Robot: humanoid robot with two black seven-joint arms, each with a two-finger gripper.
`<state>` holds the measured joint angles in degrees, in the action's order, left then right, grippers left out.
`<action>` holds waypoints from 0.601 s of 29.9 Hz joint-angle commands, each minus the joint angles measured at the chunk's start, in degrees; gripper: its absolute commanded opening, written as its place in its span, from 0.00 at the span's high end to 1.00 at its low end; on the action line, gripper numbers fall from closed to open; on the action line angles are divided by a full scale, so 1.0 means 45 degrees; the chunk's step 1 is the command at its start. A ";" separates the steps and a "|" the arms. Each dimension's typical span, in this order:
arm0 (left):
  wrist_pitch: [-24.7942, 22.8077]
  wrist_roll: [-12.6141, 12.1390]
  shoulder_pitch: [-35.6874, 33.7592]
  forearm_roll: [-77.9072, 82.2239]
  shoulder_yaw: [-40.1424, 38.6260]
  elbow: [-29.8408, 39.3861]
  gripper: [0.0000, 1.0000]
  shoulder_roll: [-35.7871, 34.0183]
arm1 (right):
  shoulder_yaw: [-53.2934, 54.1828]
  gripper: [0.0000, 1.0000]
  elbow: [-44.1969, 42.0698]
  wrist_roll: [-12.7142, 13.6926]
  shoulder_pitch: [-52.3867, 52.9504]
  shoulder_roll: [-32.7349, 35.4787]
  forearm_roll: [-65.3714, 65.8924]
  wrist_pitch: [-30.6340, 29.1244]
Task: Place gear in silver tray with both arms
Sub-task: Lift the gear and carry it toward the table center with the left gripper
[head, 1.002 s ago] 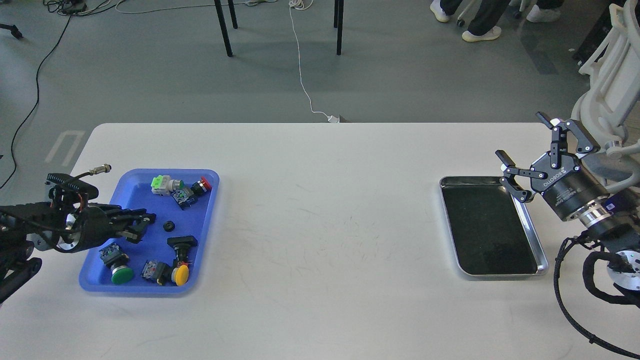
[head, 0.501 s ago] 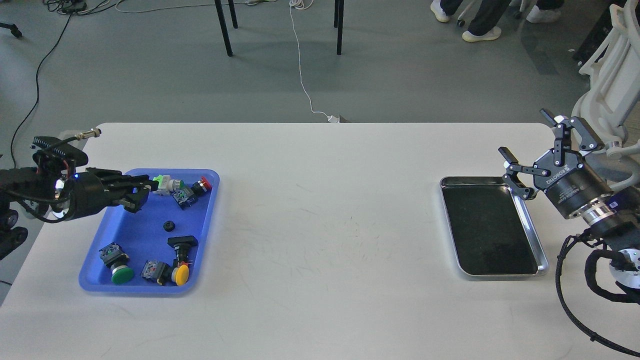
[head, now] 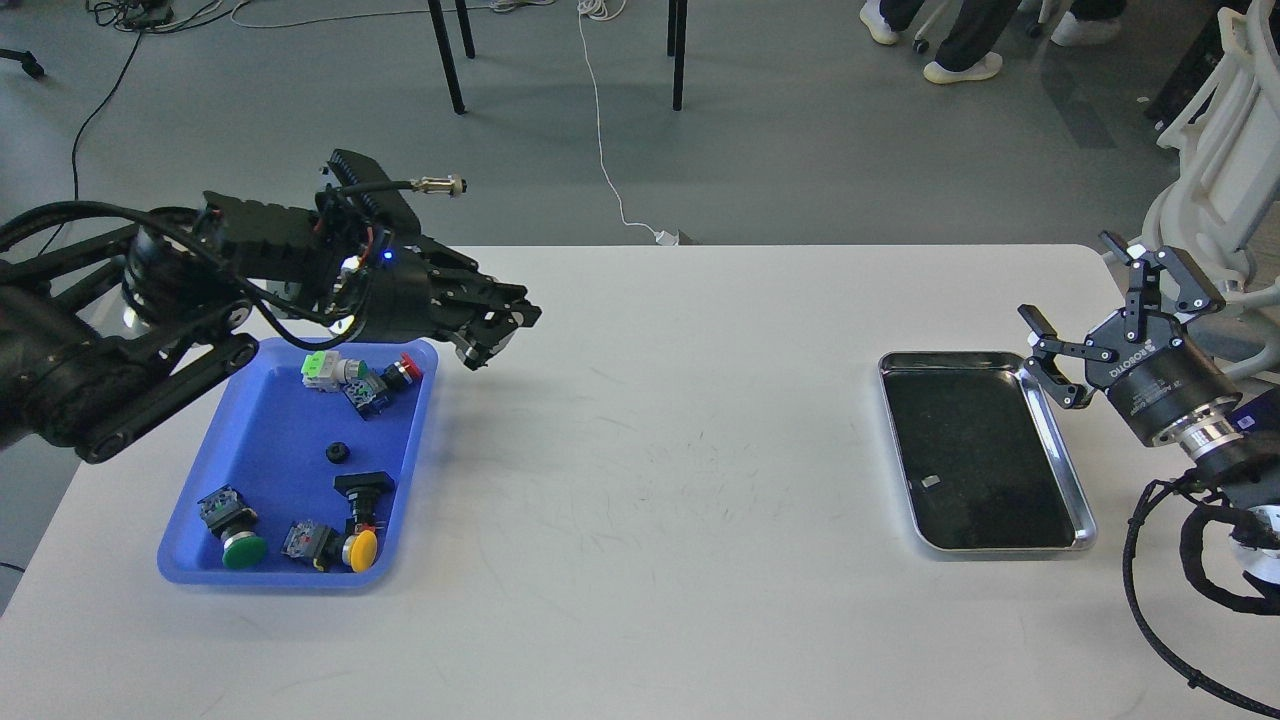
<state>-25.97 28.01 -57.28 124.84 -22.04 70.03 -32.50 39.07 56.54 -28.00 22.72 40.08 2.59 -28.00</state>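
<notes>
**Still to grasp: the gear**

Nearest, the blue tray holds glossy push-buttons and the gear — small, black, round. The silver tray gleams, its dark bottom bare. Farther, the right gripper stands spread; the left gripper — nearly closed. Descend squarely, pinching the gear's rim.

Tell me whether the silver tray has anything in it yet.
Empty, as far as can be seen: the silver tray shows only its dark reflective bottom, with one small pale glint, probably a reflection.
</notes>
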 commanded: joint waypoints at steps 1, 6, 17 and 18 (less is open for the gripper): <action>-0.0128 -0.0003 -0.0707 0.0037 0.1145 -0.0346 0.86 0.1283 | 0.0166 0.01 -0.0258 0.0000 -0.0147 -0.0020 -0.0146 0.0000; -0.0147 -0.0003 -0.1118 0.0037 0.2123 -0.1302 0.86 0.2689 | 0.0342 0.01 -0.0552 0.0000 -0.0440 -0.0234 -0.0185 0.0000; -0.0147 -0.0003 -0.1704 0.0037 0.3842 -0.3158 0.86 0.5697 | 0.0362 0.01 -0.0826 0.0000 -0.0499 -0.0411 -0.0166 0.0000; -0.0147 -0.0003 -0.1782 0.0037 0.3979 -0.3275 0.86 0.5951 | 0.0362 0.01 -0.0826 0.0000 -0.0537 -0.0372 -0.0166 0.0000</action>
<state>-26.63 27.99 -64.46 125.01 -5.98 56.78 -9.07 40.78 52.55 -28.00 20.59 38.16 1.84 -28.00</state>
